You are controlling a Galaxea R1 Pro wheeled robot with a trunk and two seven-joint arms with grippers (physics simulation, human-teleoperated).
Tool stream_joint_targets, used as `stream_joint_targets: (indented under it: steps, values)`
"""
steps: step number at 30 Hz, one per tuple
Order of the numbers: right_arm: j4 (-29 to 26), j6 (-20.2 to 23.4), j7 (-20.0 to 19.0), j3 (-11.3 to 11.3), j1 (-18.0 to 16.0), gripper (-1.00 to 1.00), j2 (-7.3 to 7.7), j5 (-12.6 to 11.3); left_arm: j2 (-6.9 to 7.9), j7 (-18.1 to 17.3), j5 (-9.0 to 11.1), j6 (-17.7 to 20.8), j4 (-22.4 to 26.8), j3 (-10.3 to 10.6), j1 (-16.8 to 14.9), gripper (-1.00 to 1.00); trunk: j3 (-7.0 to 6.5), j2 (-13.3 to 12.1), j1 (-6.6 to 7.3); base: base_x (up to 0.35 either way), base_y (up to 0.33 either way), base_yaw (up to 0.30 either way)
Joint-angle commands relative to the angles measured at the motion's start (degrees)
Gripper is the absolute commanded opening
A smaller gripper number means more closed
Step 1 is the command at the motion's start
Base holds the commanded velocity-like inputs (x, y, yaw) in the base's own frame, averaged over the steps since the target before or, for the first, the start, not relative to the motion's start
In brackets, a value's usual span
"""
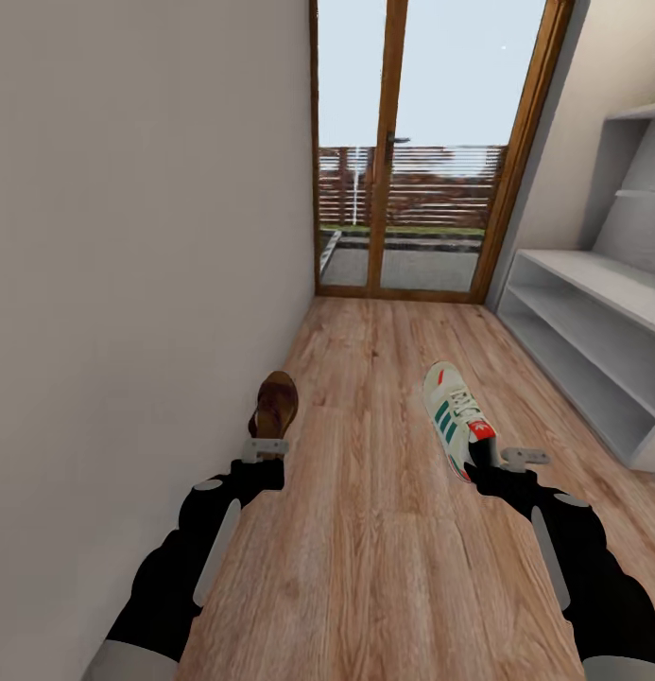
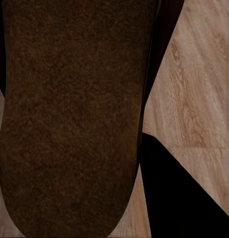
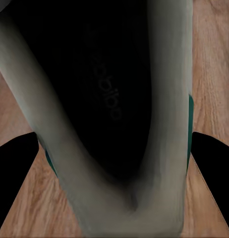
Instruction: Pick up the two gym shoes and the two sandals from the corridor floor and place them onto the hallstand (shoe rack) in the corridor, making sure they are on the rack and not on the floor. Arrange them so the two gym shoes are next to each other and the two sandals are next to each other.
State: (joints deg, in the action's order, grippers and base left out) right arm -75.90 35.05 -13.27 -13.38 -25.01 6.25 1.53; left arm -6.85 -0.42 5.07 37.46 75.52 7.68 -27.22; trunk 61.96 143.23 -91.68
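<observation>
The robot stands in the corridor with one sandal [image 1: 274, 405] at its left pincer [image 1: 267, 445] and one gym shoe [image 1: 456, 416] at its right pincer [image 1: 512, 459]. Each wrist view looks straight into the footwear, suggesting both pincers are clamped on their items, with the fingers showing on both sides, though this cannot be told for sure. The hallstand [image 1: 592, 350], at the right, carries nothing on its visible shelves. Judging from this, no placement is done; all four items remain.

Faint, unreadable brand lettering inside the gym shoe [image 3: 107, 99]
</observation>
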Motion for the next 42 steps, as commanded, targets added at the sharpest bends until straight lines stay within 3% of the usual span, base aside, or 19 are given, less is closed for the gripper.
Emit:
stream_joint_targets:
  steps: [1, 16, 29, 42]
  values:
    - [-0.07, 0.27, -0.34, -0.08, -0.04, -1.00, -0.01, 0.15, -0.01, -0.02, 0.32, 0.33, 0.07, -0.03, -0.03, -1.00, 0.03, 0.02, -0.02, 0.346, -0.035, -0.065]
    - [-0.06, 0.28, -0.35, -0.09, -0.04, -1.00, -0.02, 0.17, -0.01, -0.02, 0.37, 0.33, 0.07, -0.03, 0.01, -1.00, -0.02, 0.02, -0.02, 0.346, -0.111, -0.012]
    - [-0.06, 0.27, -0.35, -0.09, -0.04, -1.00, -0.01, -0.02, -0.01, -0.02, 0.38, 0.33, 0.07, -0.03, 0.01, -1.00, -0.26, 0.02, -0.02, 0.346, -0.126, -0.240]
    - [-0.05, 0.25, -0.35, -0.07, -0.04, -1.00, -0.01, -0.04, -0.01, -0.02, 0.38, 0.33, 0.07, -0.03, 0.01, -1.00, -0.80, 0.02, -0.02, 0.345, -0.108, -0.025]
